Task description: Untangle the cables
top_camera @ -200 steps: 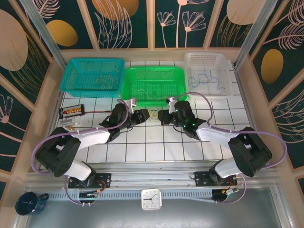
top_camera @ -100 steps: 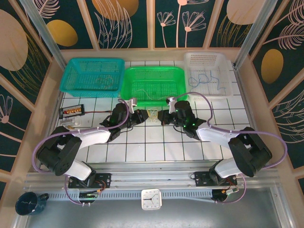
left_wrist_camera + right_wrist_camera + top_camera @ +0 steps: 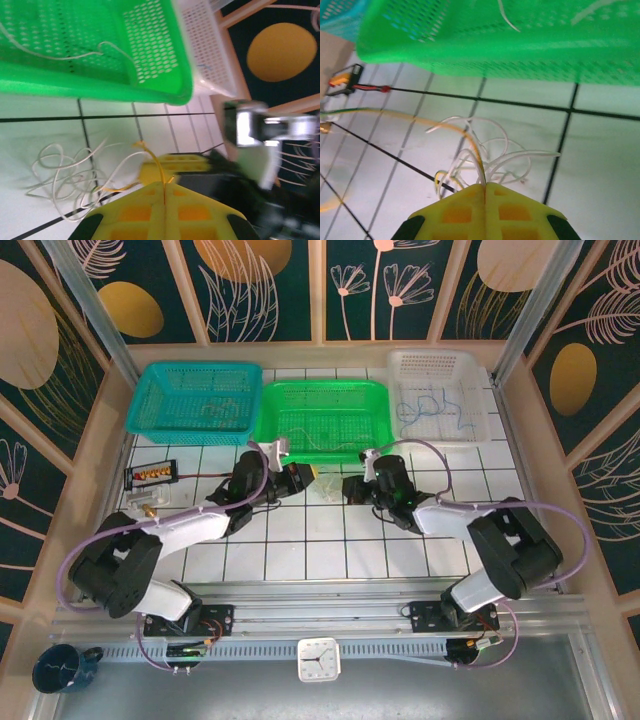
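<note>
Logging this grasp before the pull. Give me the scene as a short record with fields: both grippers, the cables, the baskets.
left gripper: shut on the yellow cable
right gripper: shut on a yellow cable strand that runs off to the left in its wrist view
pale cables: loose tangled clump on the tiled table, between the two grippers
green basket: just behind the clump, a pale strand inside
white basket: blue cables inside
</note>
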`<control>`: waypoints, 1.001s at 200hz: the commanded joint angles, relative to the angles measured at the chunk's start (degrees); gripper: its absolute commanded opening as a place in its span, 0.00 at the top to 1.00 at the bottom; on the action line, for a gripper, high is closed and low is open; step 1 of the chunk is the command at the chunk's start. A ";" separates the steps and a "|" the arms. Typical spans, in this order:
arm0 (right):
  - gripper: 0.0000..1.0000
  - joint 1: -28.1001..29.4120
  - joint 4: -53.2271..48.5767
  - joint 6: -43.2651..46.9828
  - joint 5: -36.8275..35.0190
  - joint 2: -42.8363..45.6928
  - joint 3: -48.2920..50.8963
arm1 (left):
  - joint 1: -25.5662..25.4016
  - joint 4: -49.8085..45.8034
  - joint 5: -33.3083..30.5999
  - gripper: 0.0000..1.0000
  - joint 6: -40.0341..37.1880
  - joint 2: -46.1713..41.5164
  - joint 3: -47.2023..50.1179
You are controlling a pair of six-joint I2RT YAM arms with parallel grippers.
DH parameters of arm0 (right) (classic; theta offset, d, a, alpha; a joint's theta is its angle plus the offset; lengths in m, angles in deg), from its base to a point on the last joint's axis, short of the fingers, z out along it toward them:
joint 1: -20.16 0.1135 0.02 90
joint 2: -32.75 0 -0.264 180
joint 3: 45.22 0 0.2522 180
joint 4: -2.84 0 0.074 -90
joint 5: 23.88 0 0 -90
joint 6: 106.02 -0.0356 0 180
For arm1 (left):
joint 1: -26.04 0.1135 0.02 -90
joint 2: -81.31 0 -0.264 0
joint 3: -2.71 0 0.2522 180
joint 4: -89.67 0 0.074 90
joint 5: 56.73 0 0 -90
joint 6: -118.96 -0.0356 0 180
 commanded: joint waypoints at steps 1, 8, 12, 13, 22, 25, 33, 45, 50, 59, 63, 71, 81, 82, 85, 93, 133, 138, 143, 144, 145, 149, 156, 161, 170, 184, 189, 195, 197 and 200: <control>1.00 -0.57 3.64 -1.48 1.36 -2.50 0.91 | -0.05 3.51 4.23 1.00 3.00 -2.98 -2.04; 1.00 -0.58 3.90 -1.67 1.98 -2.93 0.91 | -0.06 4.82 5.03 1.00 4.23 -3.22 -2.06; 1.00 -0.50 3.96 -1.76 2.18 -2.99 0.80 | -0.04 5.49 5.39 1.00 4.77 -3.29 -2.03; 1.00 -0.49 3.95 -1.77 2.21 -3.04 0.81 | -0.02 5.69 5.52 1.00 4.92 -3.28 -2.03; 1.00 -0.36 3.82 -1.79 2.49 -2.82 0.82 | -0.01 6.85 6.22 1.00 5.95 -3.41 -2.01; 0.98 -0.37 3.64 -1.77 2.54 -2.66 0.82 | -0.01 7.20 6.38 1.00 6.23 -3.36 -2.03; 0.92 -0.34 3.33 -1.69 2.59 -2.01 0.91 | -0.01 7.79 6.61 1.00 6.84 -3.36 -2.05; 0.81 -0.30 2.57 -1.45 2.52 -0.61 1.08 | -0.05 8.09 6.79 1.00 7.08 -3.45 -2.13; 0.78 -0.30 2.01 -1.29 2.50 0.16 1.16 | -0.01 8.13 6.79 1.00 7.14 -3.48 -2.20; 0.72 -0.31 1.14 -0.93 2.35 1.53 1.24 | -0.08 8.17 6.81 1.00 7.30 -3.48 -2.34; 0.70 -0.31 0.71 -0.74 2.28 2.19 1.34 | -0.01 8.24 6.87 1.00 7.40 -3.47 -2.42; 0.66 -0.27 -0.19 -0.42 2.02 3.43 1.41 | -0.01 8.42 6.88 1.00 7.68 -3.43 -2.47; 0.62 -0.25 -1.23 -0.04 1.65 4.94 1.44 | -0.03 8.81 6.92 1.00 8.10 -3.41 -2.52; 0.62 -0.28 -1.37 0.02 1.59 5.15 1.44 | -0.02 8.84 6.90 1.00 8.13 -3.42 -2.54; 0.61 -0.26 -1.67 0.11 1.42 5.61 1.44 | -0.04 8.95 6.96 1.00 8.20 -3.36 -2.53; 0.59 -0.29 -2.52 0.38 0.91 6.71 1.31 | -0.02 8.97 6.92 1.00 8.31 -3.44 -2.65; 0.59 -1.91 -8.06 1.09 -1.73 12.57 1.08 | -0.03 7.85 5.96 1.00 7.41 -3.71 -3.35; 0.58 -2.30 -8.78 1.01 -1.95 13.46 1.05 | -0.05 7.54 5.77 1.00 7.25 -3.78 -3.43; 0.58 -2.35 -9.51 0.96 -2.21 14.40 1.22 | -0.01 7.40 5.62 1.00 7.07 -3.76 -3.48; 0.59 -2.39 -9.64 0.96 -2.23 14.58 1.24 | -0.01 7.39 5.59 1.00 7.04 -3.78 -3.46; 0.58 -2.36 -9.79 0.91 -2.24 14.80 1.30 | -0.01 7.39 5.53 1.00 7.03 -3.79 -3.49; 0.58 -2.34 -10.29 0.95 -2.33 15.55 1.40 | 0.00 7.26 5.36 1.00 6.98 -3.87 -3.36; 0.59 -4.34 -10.98 0.88 -2.33 17.18 1.63 | -0.07 7.14 5.06 1.00 6.90 -3.96 -3.27; 0.59 -5.00 -11.50 0.86 -2.38 18.29 1.79 | -0.01 7.19 4.87 1.00 6.84 -4.00 -3.21; 0.58 -6.08 -12.56 0.73 -2.38 20.14 2.05 | -0.02 7.13 4.60 1.00 6.83 -4.14 -3.09; 0.55 -7.52 -13.41 0.52 -1.29 23.17 2.22 | -0.05 6.86 4.23 1.00 6.43 -4.29 -3.08; 0.53 -7.75 -13.42 0.56 -0.60 23.95 2.10 | -0.05 6.77 4.16 1.00 6.36 -4.24 -3.13; 0.51 -7.72 -13.46 0.75 0.14 25.24 1.91 | -0.05 6.68 4.08 1.00 6.24 -4.23 -3.22; 0.50 -7.75 -13.46 0.81 0.54 25.53 1.82 | -0.04 6.61 4.07 1.00 6.23 -4.30 -3.23; 0.49 -7.77 -13.38 0.97 1.01 25.96 1.64 | -0.03 6.59 4.07 1.00 6.23 -4.28 -3.20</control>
